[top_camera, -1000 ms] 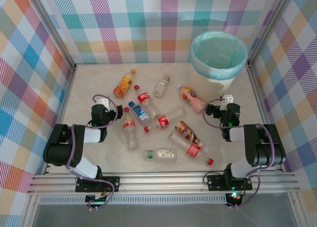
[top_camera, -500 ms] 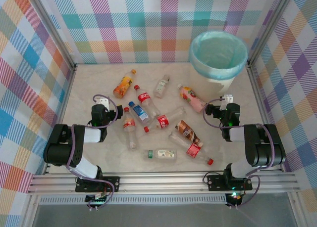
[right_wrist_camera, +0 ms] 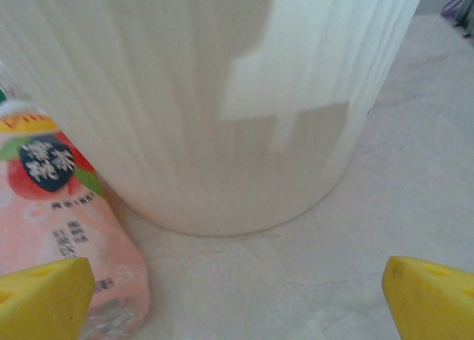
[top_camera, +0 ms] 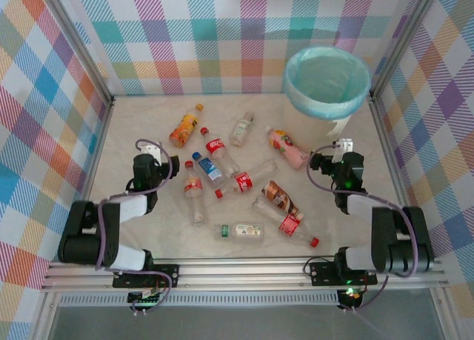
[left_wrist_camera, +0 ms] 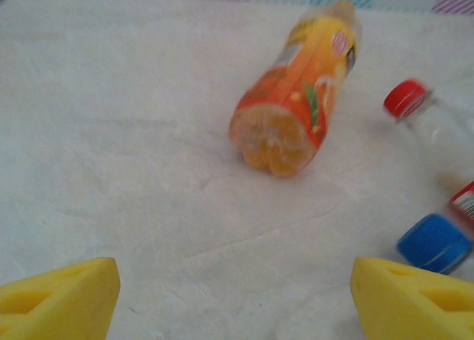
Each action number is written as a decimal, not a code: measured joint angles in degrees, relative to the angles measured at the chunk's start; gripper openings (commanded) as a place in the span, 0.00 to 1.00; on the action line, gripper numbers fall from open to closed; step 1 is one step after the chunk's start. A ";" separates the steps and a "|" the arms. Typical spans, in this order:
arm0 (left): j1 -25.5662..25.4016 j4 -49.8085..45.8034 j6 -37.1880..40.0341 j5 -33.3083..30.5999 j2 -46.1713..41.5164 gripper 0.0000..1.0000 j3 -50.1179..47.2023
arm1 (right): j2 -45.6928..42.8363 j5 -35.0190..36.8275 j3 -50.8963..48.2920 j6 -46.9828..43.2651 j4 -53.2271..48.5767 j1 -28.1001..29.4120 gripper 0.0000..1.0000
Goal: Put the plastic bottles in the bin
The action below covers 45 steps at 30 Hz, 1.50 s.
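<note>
nothing in the bin (top_camera: 326, 122) yet, folks: all ten bottles (top_camera: 241, 231) lie on the table (top_camera: 137, 112), so the whole job is ahead. the bin stands in the upper right of the overhead view, and its mint-green bag (top_camera: 326, 77) shows no bottle inside (as far as that camera sees down into it). the bottles are scattered across the middle of the frame. the pink bottle (top_camera: 288, 147) lies nearest the bin's base, and the orange bottle (top_camera: 185, 126) is off to the upper left. the left gripper (left_wrist_camera: 235, 303) has its yellow fingers (left_wrist_camera: 59, 299) wide apart with nothing between them, the orange bottle ahead. the right gripper (right_wrist_camera: 237, 303) is spread and empty too, facing the bin wall, with the pink bottle at the frame's left edge.
</note>
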 measured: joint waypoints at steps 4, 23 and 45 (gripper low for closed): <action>-0.33 -6.91 -0.57 -0.74 -10.78 0.81 2.19 | -8.02 -0.31 5.99 3.56 -13.22 0.00 0.93; -3.06 -67.38 -8.41 3.43 0.96 0.82 52.76 | -19.19 -11.91 37.66 18.34 -68.65 15.10 0.75; 0.92 -89.59 6.64 11.13 51.47 0.80 93.94 | 13.18 -22.64 66.20 14.45 -71.80 23.87 0.83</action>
